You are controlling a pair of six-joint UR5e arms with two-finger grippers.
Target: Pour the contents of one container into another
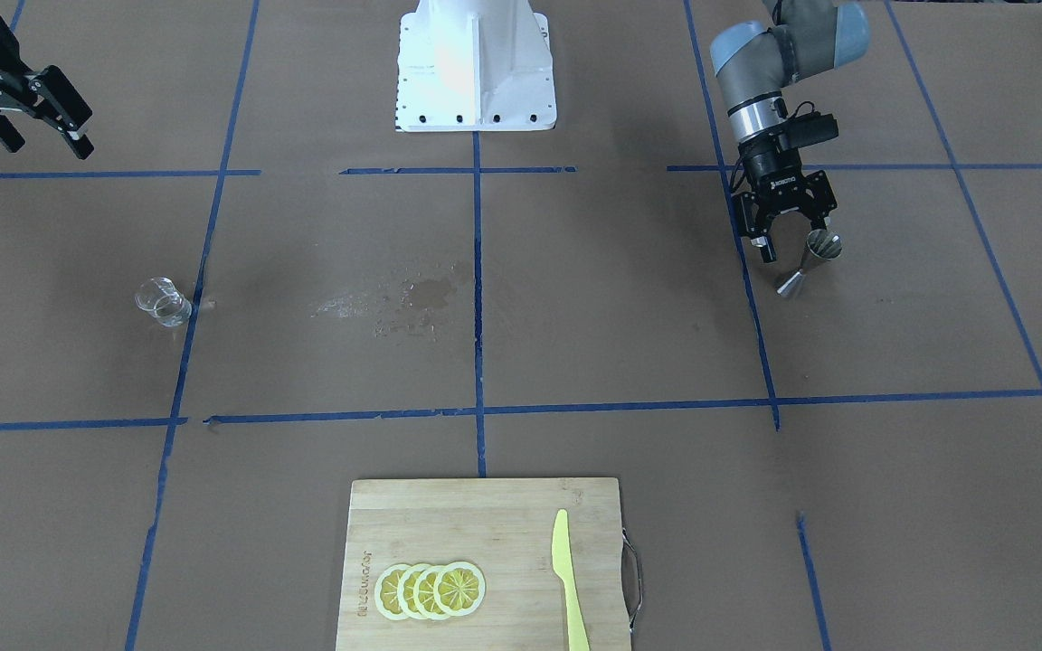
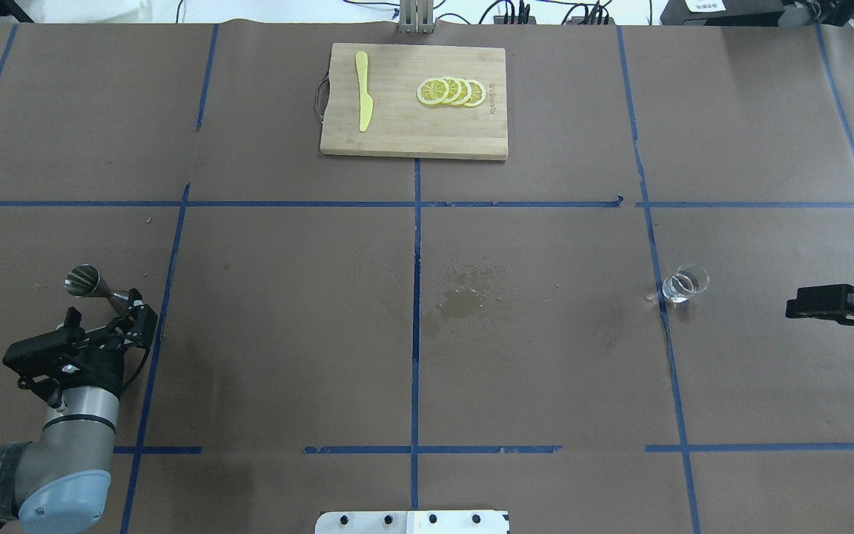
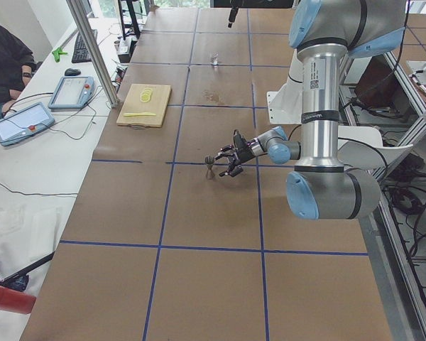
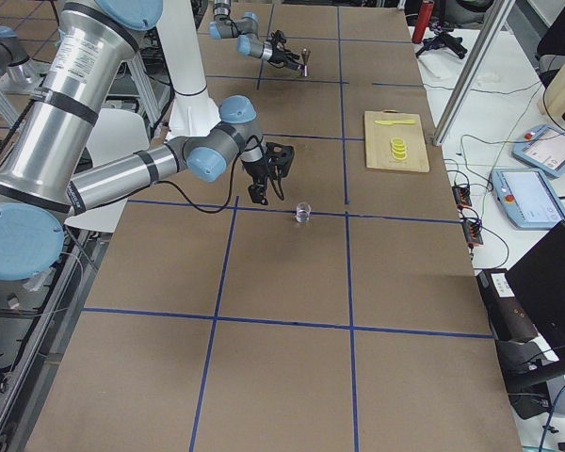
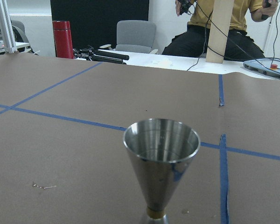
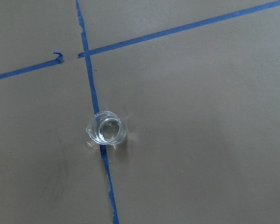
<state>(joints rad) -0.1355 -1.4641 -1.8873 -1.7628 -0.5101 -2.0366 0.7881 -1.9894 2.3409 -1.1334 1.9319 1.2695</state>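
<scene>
A small silver metal jigger, shaped as two cones joined at a narrow waist, is seen standing upright on the brown paper-covered table, right at the fingertips of the left claw. That claw is held low and spread wide, gripping nothing. The jigger's upper cup is seen close beside one finger, but whether the waist lies between the fingers or just ahead of them cannot be told. In the left wrist view the jigger fills the centre of the picture, directly ahead of the claw, with its open cup facing up. The small clear glass beaker with a pouring lip is set upright on a blue tape line, well apart from the left claw, across the table on the right claw's side. The right claw is raised above the table with its fingers parted wide and nothing between them. The beaker lies apart from it, further from the robot's base, and is seen from above in the right wrist view. A damp stain is found between the two claws. A rectangular wooden cutting board carrying overlapping yellow lemon slices and a pale yellow plastic knife is placed well beyond both claws, at the table's far edge from the robot.
</scene>
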